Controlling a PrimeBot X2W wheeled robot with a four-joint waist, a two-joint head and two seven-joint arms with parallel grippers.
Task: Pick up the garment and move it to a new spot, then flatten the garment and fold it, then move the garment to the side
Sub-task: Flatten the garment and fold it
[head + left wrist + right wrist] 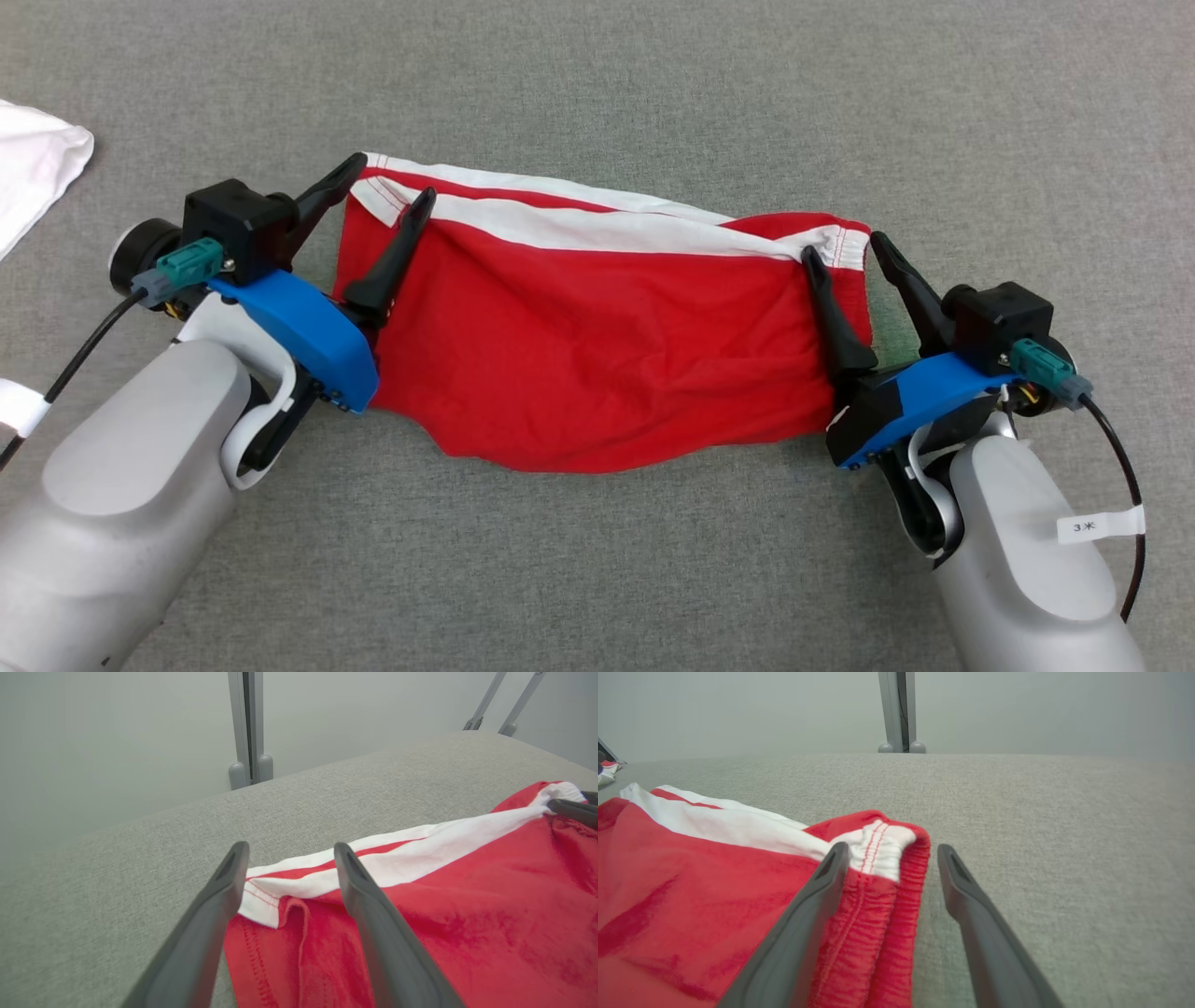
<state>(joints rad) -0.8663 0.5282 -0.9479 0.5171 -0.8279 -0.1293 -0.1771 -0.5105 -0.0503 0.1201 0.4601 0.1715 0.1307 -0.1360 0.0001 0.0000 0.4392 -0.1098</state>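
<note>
The garment is red with white stripes along its far edge and lies folded flat on the grey table. My left gripper stands open astride its far left corner, one finger on the cloth, the other off its edge. At the far right corner my right gripper is open too, one finger over the red waistband and one over bare table. Neither pinches the cloth. The right gripper's fingers show at the right edge of the left wrist view.
A white cloth lies at the table's far left edge. Grey metal posts stand behind the table's far edge, before a pale wall. Bare grey table surface stretches beyond and in front of the garment.
</note>
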